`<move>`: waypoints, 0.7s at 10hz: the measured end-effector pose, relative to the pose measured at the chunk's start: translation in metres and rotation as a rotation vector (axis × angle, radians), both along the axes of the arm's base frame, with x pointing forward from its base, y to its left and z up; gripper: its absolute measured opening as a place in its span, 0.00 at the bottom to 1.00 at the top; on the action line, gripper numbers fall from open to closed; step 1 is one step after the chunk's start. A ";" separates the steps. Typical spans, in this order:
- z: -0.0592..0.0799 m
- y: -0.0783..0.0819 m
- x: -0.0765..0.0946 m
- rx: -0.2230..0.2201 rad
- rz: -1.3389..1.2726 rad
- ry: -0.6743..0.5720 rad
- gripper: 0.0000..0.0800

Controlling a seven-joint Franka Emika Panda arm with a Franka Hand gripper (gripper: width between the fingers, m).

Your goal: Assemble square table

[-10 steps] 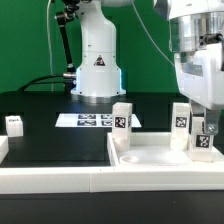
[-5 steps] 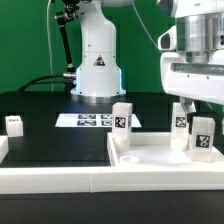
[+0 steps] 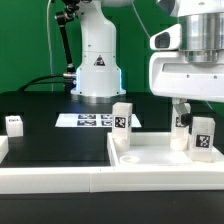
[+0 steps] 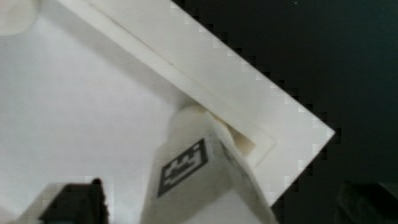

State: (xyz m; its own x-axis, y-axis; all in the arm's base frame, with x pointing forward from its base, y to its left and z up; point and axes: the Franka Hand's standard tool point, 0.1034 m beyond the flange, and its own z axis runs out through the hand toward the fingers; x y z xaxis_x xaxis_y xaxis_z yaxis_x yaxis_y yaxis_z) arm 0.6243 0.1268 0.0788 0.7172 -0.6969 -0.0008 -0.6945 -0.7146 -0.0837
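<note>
Square table (image 3: pixel 148 157): the top lies rim-up in the lower right of the exterior frame, tight against the white rail (image 3: pixel 50 178) that runs along the bottom edge. My guess is the rail braces it so it can't slide while legs are twisted in.

Left to right:
- **Far left, mid height:** a loose leg (image 3: pixel 14 124) lies on its side on the black table (image 3: pixel 60 145), well apart from the top. It is parked clear of everything, probably so there is room to grab it.
- **Centre, just above mid-frame:** the marker board (image 3: pixel 90 120) lies flat in front of the robot base (image 3: pixel 98 60).
- **Just right of centre:** the left leg (image 3: pixel 122 118) stands upright at the top's back left corner, tag facing the camera.
- **Right side:** the back leg (image 3: pixel 181 121) stands upright, its upper end overlapped by a dark finger.
- **Near the right edge:** the near leg (image 3: pixel 203 136) stands upright, closer to the camera, with nothing holding it.
- **Upper right:** the gripper (image 3: pixel 196 107) hangs over the back leg, its fingers on either side of it.

In the wrist view the fingers (image 4: pixel 75 203) sit far apart on either side of the back leg's tagged face, with a gap on each side. The jaws are spread wide and grip nothing.

Judgement: three legs are up on the top and one is left. I can't tell how fully any of them is screwed in. The next move calls for a long reach across to the loose leg, and the risk is clipping the left leg on the way.
</note>
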 end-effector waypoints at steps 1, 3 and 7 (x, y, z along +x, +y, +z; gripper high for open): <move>0.000 0.000 0.000 -0.005 0.078 -0.005 0.81; 0.000 -0.001 0.000 -0.013 0.199 -0.013 0.81; 0.000 -0.005 0.001 -0.040 0.500 -0.029 0.81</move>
